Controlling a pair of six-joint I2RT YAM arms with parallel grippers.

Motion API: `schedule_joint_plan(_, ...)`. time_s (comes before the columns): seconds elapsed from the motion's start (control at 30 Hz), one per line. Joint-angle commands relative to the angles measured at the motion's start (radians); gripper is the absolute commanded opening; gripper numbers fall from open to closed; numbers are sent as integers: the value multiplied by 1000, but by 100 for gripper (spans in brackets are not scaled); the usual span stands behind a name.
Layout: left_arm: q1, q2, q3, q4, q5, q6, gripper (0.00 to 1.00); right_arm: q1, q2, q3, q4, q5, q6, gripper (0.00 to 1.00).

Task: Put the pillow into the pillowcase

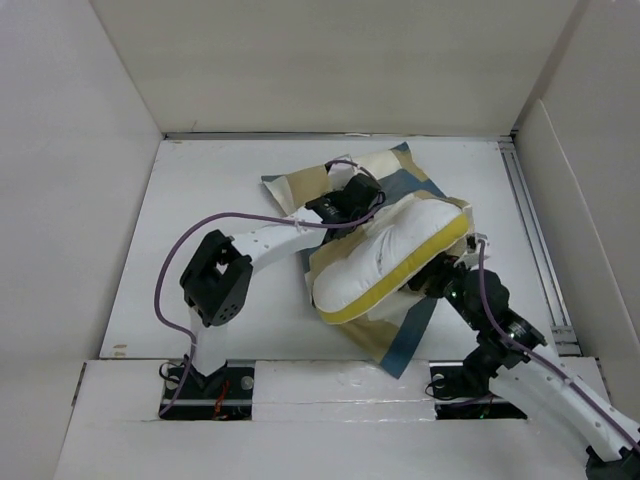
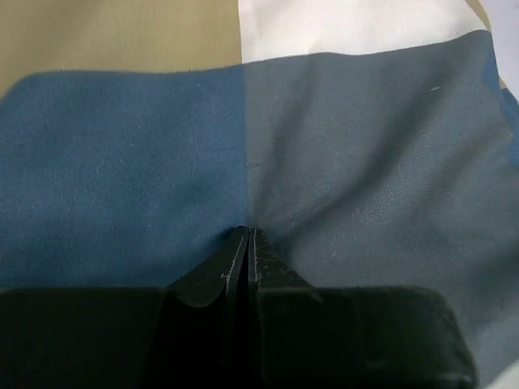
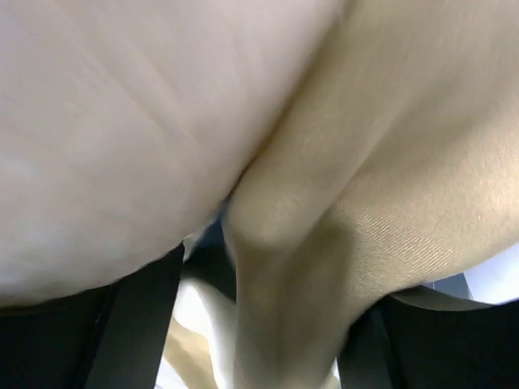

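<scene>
Overhead view of a white bench (image 1: 200, 220) with walls on three sides and two robot arms mounted at its near edge. The checked pillowcase (image 1: 395, 172), in blue, tan and cream, lies rumpled at the middle of the bench. The white pillow (image 1: 385, 262), with its yellow piped edge facing the near side, lies slantwise on top of it. The case's cloth shows beyond the pillow's far end and under its near corner. How far the pillow sits inside the case cannot be told.

The left arm reaches over to the far part of the case. In its wrist view the left pincer (image 2: 249, 235) is closed tight, its tips clamped on a small pucker of blue cloth where a blue check meets a greyer one.

The right arm reaches in from the near right, and the right pincer (image 1: 438, 278) is tucked against the pillow's right underside. In its wrist view the dark fingers (image 3: 138, 324) stand apart, with white pillow bulging above and a tan fold of cloth running down between them.
</scene>
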Motion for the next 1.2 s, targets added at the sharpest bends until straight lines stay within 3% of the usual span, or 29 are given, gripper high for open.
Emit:
schedule_joint_plan(0.0, -3, -18, -34, 62, 35, -25, 0, 0, 56, 85, -162, 170, 76, 74)
schedule_joint_plan(0.07, 6, -18, -46, 71, 73, -16, 0, 0, 82, 85, -144, 179, 67, 63)
schedule_joint_plan(0.13, 6, -33, -46, 81, 101, 4, 0, 0, 94, 85, -124, 192, 47, 44)
schedule_joint_plan(0.17, -8, -50, -46, 81, 101, 13, 0, 0, 105, 85, -110, 192, 47, 29)
schedule_joint_plan(0.23, -17, -91, -46, 41, 70, 25, 0, 0, 117, 85, -89, 192, 47, 27)
schedule_joint_plan(0.27, -17, -145, -46, 32, 70, 40, 4, 0, 131, 75, -64, 202, 37, 7)
schedule_joint_plan(0.3, -28, -172, -46, 32, 60, 69, 16, 0, 131, 75, -44, 202, 15, 0)
schedule_joint_plan(0.4, -75, -284, -46, -22, -41, 128, 60, -10, 170, 64, 95, 155, -101, 0)
schedule_joint_plan(0.43, -97, -304, -22, -77, -86, 157, 96, -23, 183, 64, 129, 97, -135, 0)
schedule_joint_plan(0.47, -118, -323, -12, -99, -120, 180, 100, -23, 201, 87, 153, 68, -161, 0)
schedule_joint_plan(0.67, -255, -392, -32, -171, -55, 350, 100, -124, 433, 272, 189, -200, -243, 0)
schedule_joint_plan(0.87, -285, -521, -304, -54, -23, 477, 100, -198, 501, 337, 279, -412, -234, 0)
schedule_joint_plan(1.0, -285, -594, -417, -5, -98, 525, 100, -217, 522, 384, 289, -648, -253, 0)
schedule_joint_plan(1.17, -308, -604, -421, -14, -193, 614, 100, -217, 556, 498, 186, -773, -300, 0)
